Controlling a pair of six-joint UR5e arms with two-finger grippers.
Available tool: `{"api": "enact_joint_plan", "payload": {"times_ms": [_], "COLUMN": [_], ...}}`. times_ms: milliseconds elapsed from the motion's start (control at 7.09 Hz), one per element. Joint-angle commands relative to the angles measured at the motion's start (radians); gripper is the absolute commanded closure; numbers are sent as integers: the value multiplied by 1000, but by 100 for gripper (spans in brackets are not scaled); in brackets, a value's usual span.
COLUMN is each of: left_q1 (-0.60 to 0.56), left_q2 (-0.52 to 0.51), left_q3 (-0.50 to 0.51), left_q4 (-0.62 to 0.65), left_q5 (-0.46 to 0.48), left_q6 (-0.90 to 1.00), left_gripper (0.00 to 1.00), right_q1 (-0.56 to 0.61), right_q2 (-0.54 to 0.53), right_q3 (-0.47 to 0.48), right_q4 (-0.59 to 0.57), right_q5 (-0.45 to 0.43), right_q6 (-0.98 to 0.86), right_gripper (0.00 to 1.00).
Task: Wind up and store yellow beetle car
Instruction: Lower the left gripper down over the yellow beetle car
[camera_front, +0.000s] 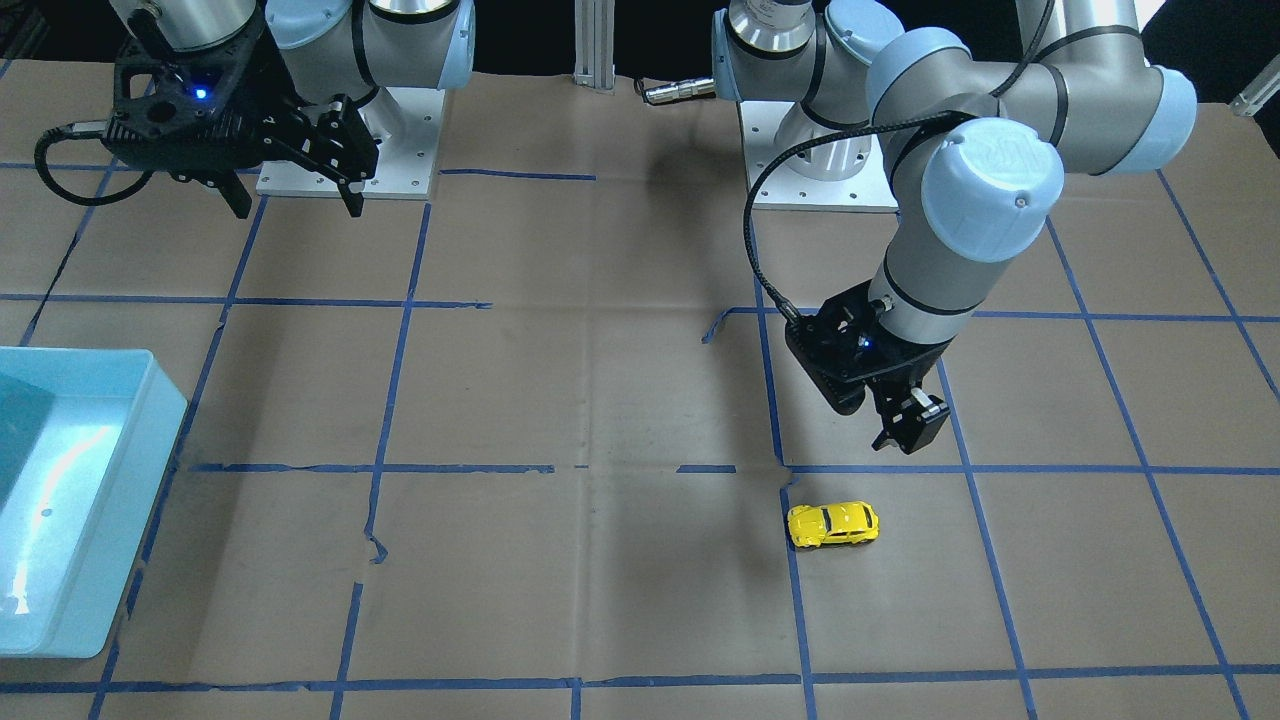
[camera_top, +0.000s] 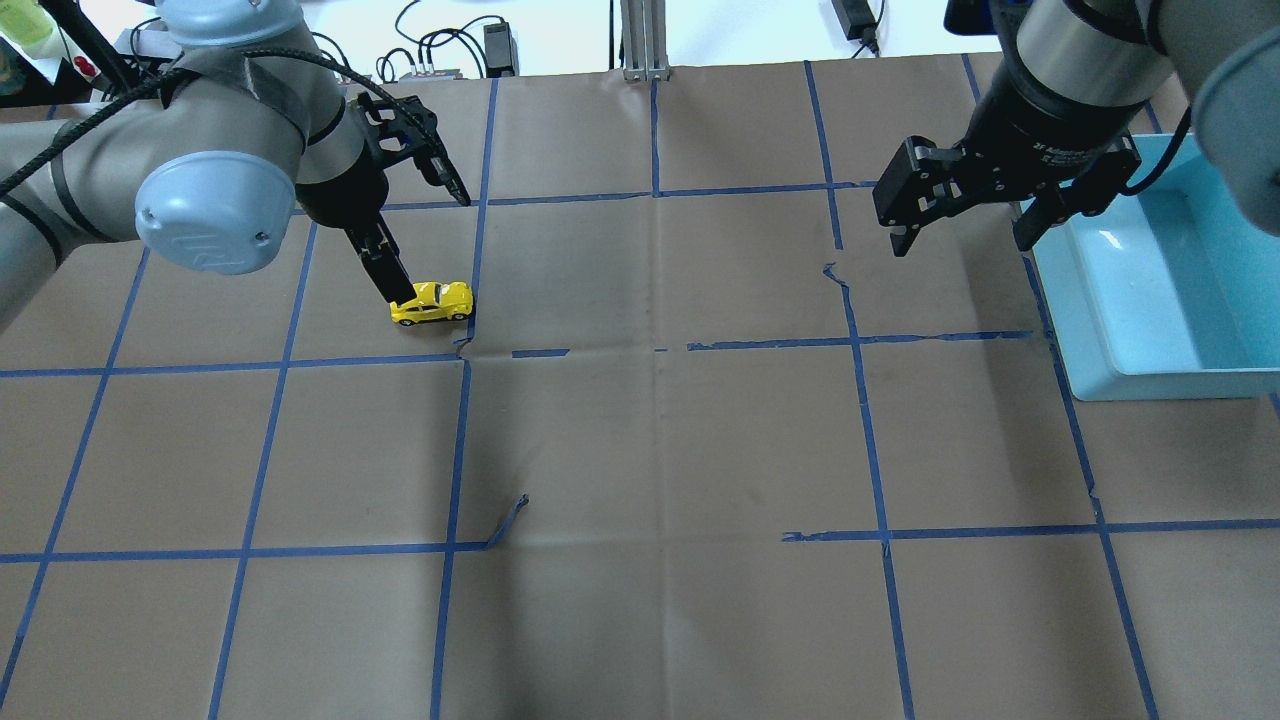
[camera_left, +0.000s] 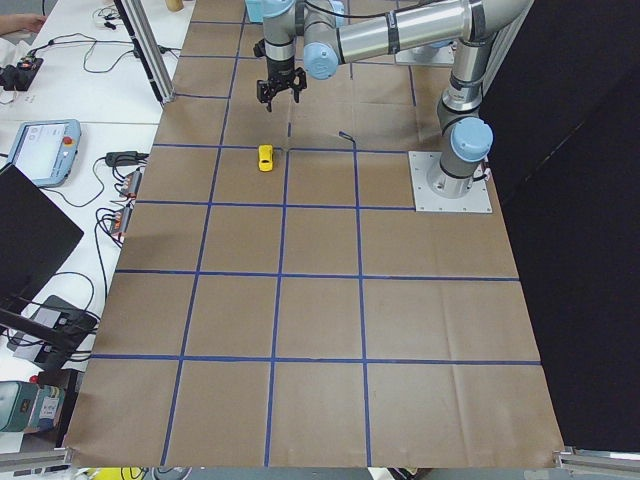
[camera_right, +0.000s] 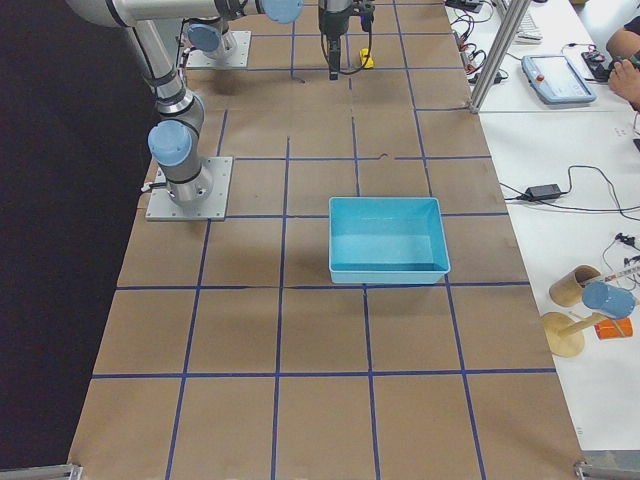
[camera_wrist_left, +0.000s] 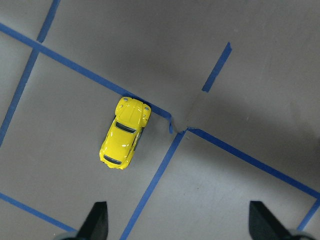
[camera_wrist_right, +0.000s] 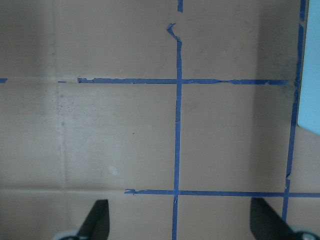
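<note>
The yellow beetle car (camera_front: 833, 524) stands on its wheels on the brown paper table, beside a blue tape crossing; it also shows in the overhead view (camera_top: 432, 302) and the left wrist view (camera_wrist_left: 125, 132). My left gripper (camera_top: 432, 250) hovers above it, open and empty, pointing down. In the left wrist view its fingertips (camera_wrist_left: 97, 220) frame the bottom edge and the car lies toward the left finger's side. My right gripper (camera_top: 960, 245) is open and empty, raised beside the light blue bin (camera_top: 1130, 385). The bin is empty.
Blue tape lines (camera_top: 655, 345) grid the table, torn and lifted in places (camera_top: 510, 520). The arm bases (camera_front: 820, 160) stand at the robot's edge. In the exterior right view a pendant (camera_right: 558, 78) and cables lie on the white side bench.
</note>
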Motion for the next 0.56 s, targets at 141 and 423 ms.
{"api": "enact_joint_plan", "payload": {"times_ms": [141, 423], "left_q1": [23, 29], "left_q2": [-30, -74], "left_q3": [13, -5], "left_q4": [-7, 47], "left_q5": [-26, -42], "left_q6": [267, 324], "left_gripper": [8, 4], "right_q1": [0, 0], "right_q2": [0, 0], "right_q3": [0, 0], "right_q4": [0, 0], "right_q5": [-2, 0], "right_q6": [0, 0], "right_gripper": [0, 0]}}
